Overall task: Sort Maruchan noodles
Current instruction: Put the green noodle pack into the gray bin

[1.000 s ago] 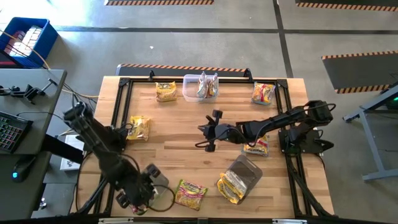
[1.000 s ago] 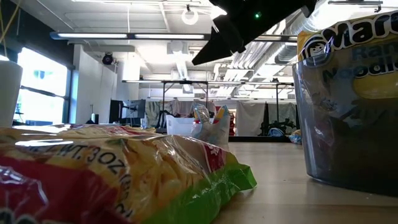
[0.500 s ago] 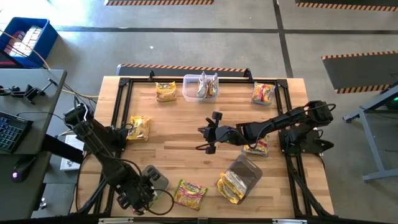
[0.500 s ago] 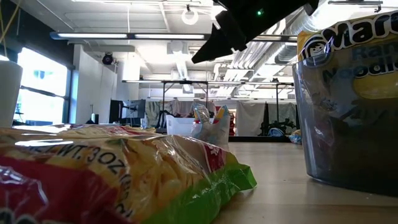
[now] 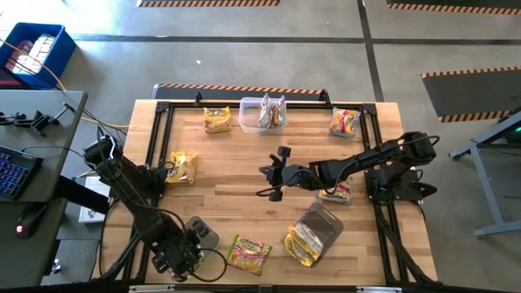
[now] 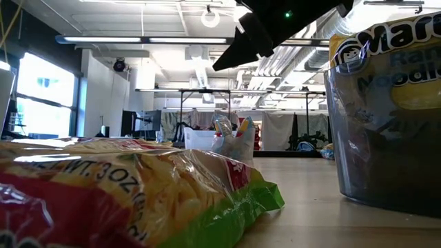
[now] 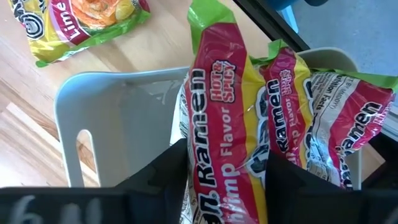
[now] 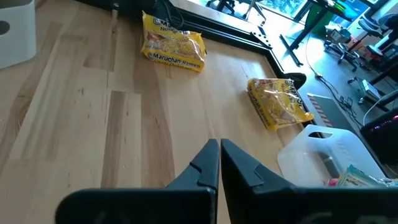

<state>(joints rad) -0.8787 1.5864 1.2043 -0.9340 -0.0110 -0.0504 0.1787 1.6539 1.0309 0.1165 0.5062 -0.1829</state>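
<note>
My left gripper (image 7: 225, 186) hangs over a pale tub (image 5: 203, 233) at the table's near left, pointing down. Its fingers are apart on either side of a pink-red and yellow noodle packet (image 7: 217, 106) that stands on end in the tub (image 7: 124, 118). A second such packet (image 7: 323, 118) leans beside it. My right gripper (image 5: 272, 174) is shut and bare above the table's middle (image 8: 219, 163). More packets lie on the wood: (image 5: 216, 119), (image 5: 181, 167), (image 5: 248, 253), (image 5: 343, 122). My left gripper comes from above, with one finger (image 7: 163, 177) at each broad side of the standing packet's upper part (image 7: 214, 177). Whether the fingers touch the packet I cannot tell. The packet's lower end rests inside the tub.
A clear tub (image 5: 263, 112) with silvery packets stands at the far edge. Another tub (image 5: 316, 230) stands upright at the near right, with yellow packets spilling out. A packet (image 5: 335, 194) lies under my right arm. A black frame (image 5: 163, 138) borders the table.
My left gripper has sunk a little toward the near-left tub, then kept still. My right arm has not moved.
</note>
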